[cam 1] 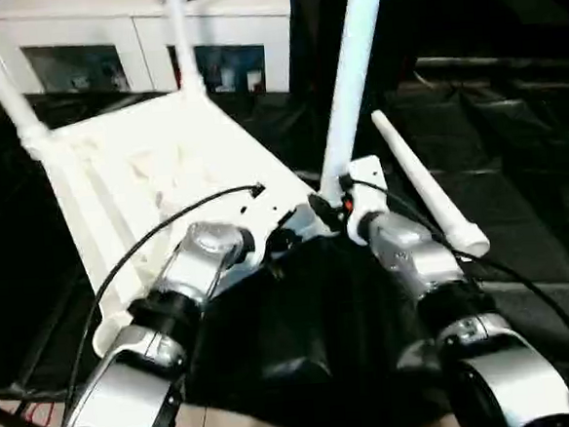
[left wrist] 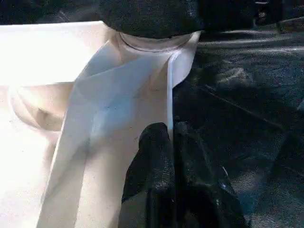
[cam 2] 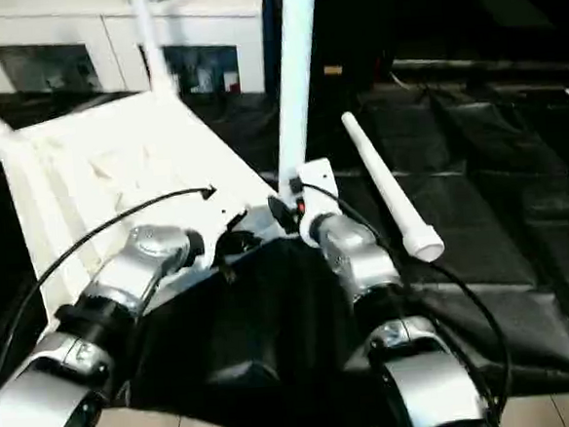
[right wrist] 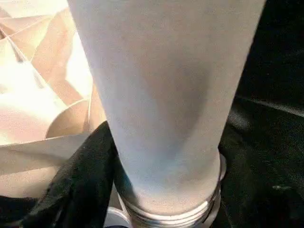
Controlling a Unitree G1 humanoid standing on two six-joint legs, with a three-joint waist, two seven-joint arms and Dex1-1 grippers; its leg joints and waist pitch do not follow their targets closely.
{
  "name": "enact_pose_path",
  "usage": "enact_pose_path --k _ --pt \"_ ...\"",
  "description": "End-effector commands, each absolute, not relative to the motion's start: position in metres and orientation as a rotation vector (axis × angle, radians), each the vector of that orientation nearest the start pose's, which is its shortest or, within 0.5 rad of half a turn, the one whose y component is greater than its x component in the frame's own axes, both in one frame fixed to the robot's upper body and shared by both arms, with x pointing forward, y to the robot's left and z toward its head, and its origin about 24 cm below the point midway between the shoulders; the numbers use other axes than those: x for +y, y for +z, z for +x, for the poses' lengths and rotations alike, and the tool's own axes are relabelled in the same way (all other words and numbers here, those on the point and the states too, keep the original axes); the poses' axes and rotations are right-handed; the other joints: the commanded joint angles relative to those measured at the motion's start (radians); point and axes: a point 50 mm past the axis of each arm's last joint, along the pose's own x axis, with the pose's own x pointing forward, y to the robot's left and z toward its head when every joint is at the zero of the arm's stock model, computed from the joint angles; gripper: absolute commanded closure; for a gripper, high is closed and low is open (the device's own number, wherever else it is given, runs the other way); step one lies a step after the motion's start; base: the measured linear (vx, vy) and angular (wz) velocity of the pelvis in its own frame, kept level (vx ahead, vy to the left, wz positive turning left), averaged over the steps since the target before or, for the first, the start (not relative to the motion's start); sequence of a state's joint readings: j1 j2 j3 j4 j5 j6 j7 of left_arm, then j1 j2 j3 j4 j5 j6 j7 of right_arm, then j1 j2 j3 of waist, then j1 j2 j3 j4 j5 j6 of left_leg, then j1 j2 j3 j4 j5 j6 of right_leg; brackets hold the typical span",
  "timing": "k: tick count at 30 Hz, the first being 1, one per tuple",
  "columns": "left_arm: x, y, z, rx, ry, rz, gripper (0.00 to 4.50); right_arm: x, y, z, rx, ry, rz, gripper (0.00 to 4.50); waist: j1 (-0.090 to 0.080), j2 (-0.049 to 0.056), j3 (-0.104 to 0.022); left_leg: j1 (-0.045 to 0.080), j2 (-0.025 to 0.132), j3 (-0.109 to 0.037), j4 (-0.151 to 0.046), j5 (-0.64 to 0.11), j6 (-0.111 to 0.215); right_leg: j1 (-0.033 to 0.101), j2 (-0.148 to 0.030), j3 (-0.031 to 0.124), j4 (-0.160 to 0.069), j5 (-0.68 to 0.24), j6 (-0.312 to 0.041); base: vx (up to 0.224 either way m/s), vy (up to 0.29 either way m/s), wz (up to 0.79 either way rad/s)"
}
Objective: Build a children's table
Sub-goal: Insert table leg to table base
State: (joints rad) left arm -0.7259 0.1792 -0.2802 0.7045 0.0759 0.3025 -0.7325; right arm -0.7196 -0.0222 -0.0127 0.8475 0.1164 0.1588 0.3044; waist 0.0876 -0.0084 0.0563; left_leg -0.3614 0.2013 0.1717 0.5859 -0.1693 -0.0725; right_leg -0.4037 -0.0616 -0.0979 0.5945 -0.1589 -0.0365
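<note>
Tabletop (cam 1: pixel 155 174) inverted on black mats (cam 1: pixel 517 187), ribs up. Left gripper (left wrist: pixel 168 142) pinched on tabletop rim. Right gripper (cam 1: pixel 328 210) clasps standing leg (cam 1: pixel 349 82) at near-corner socket (fourth leg (cam 1: pixel 429 189) loose on mats beside).

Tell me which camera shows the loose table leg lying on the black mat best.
The left eye view: the loose leg lies whole on the black mat, right of the right gripper. The right eye view shows it just as fully. In the wrist views I cannot pick it out.

We see harsh glare bleaching the table top (cam 1: pixel 155 174) toward ten o'clock. The dark floor mats (cam 2: pixel 500 218) swallow detail. Head views look soft and smeared.
</note>
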Motion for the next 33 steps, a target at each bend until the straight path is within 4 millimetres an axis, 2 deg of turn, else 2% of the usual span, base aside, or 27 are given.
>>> enact_pose_path --k 1,3,6,10,12,15,19,24,25,26,27,33 --pt "0.071 0.073 0.354 0.351 -0.965 0.4 4.5 -0.063 0.033 0.351 0.39 0.58 0.109 0.97 0.001 0.002 -0.071 0.007 0.028 -0.008 -0.065 -0.212 0.021 0.056 -0.089 0.056 -0.075 -0.285 -0.152 0.0 0.0 0.0" --pt "0.073 0.072 0.351 0.336 -1.014 0.421 4.5 -0.065 0.035 0.351 0.375 0.624 0.071 0.74 0.001 0.002 -0.069 0.01 0.028 -0.008 -0.066 -0.233 0.019 0.055 -0.091 0.055 -0.082 -0.328 -0.144 0.0 0.0 0.0" --pt "0.077 0.07 0.344 0.326 -1.094 0.438 4.5 -0.072 0.04 0.349 0.34 0.714 0.029 0.74 0.001 0.001 -0.07 0.008 0.029 -0.009 -0.067 -0.237 0.024 0.057 -0.09 0.056 -0.082 -0.34 -0.131 0.0 0.0 0.0" --pt "0.082 0.066 0.335 0.318 -1.178 0.445 4.5 -0.085 0.045 0.342 0.287 0.862 -0.021 0.74 0.005 0.003 -0.072 0.008 0.036 -0.008 -0.066 -0.219 0.031 0.057 -0.091 0.059 -0.073 -0.277 -0.154 0.0 0.0 0.0" --pt "0.084 0.066 0.332 0.315 -1.209 0.438 4.5 -0.09 0.047 0.339 0.263 0.913 -0.048 0.74 0.005 0.003 -0.07 0.01 0.035 -0.006 -0.066 -0.22 0.033 0.055 -0.089 0.058 -0.074 -0.275 -0.16 0.0 0.0 0.0" --pt "0.091 0.063 0.321 0.323 -1.319 0.439 4.5 -0.105 0.047 0.324 0.271 1.103 -0.113 0.74 0.014 0.001 -0.068 0.006 0.036 -0.006 -0.066 -0.226 0.045 0.058 -0.089 0.058 -0.075 -0.292 -0.155 0.0 0.0 0.0" --pt "0.101 0.063 0.312 0.338 -1.399 0.423 4.5 -0.115 0.049 0.312 0.303 1.224 -0.14 0.74 0.02 0.001 -0.066 0.008 0.039 -0.007 -0.068 -0.235 0.044 0.056 -0.089 0.057 -0.078 -0.333 -0.148 0.0 0.0 0.0" --pt "0.113 0.061 0.305 0.367 -1.447 0.429 4.5 -0.12 0.048 0.306 0.33 1.289 -0.156 0.74 0.022 0.0 -0.063 0.01 0.037 -0.007 -0.068 -0.258 0.039 0.052 -0.09 0.056 -0.086 -0.404 -0.129 0.0 0.0 0.0" --pt "0.114 0.061 0.304 0.371 -1.453 0.432 4.5 -0.121 0.048 0.305 0.334 1.297 -0.153 1.0 0.021 0.0 -0.063 0.011 0.035 -0.007 -0.068 -0.265 0.039 0.05 -0.088 0.055 -0.089 -0.425 -0.119 0.0 0.0 0.0" --pt "0.116 0.061 0.303 0.376 -1.456 0.434 4.5 -0.121 0.048 0.304 0.335 1.301 -0.152 1.07 0.021 -0.005 -0.065 0.011 0.035 -0.007 -0.067 -0.26 0.039 0.051 -0.089 0.055 -0.088 -0.425 -0.116 0.0 0.0 0.0" --pt "0.118 0.061 0.302 0.38 -1.458 0.435 4.5 -0.121 0.048 0.304 0.337 1.307 -0.153 1.07 0.022 -0.002 -0.065 0.011 0.035 -0.008 -0.067 -0.251 0.039 0.05 -0.089 0.056 -0.087 -0.421 -0.116 0.0 0.0 0.0" --pt "0.125 0.06 0.3 0.399 -1.456 0.437 4.5 -0.12 0.046 0.3 0.36 1.335 -0.155 1.59 0.023 -0.003 -0.066 0.01 0.037 -0.008 -0.068 -0.236 0.037 0.05 -0.088 0.056 -0.081 -0.381 -0.129 0.0 0.0 0.0"
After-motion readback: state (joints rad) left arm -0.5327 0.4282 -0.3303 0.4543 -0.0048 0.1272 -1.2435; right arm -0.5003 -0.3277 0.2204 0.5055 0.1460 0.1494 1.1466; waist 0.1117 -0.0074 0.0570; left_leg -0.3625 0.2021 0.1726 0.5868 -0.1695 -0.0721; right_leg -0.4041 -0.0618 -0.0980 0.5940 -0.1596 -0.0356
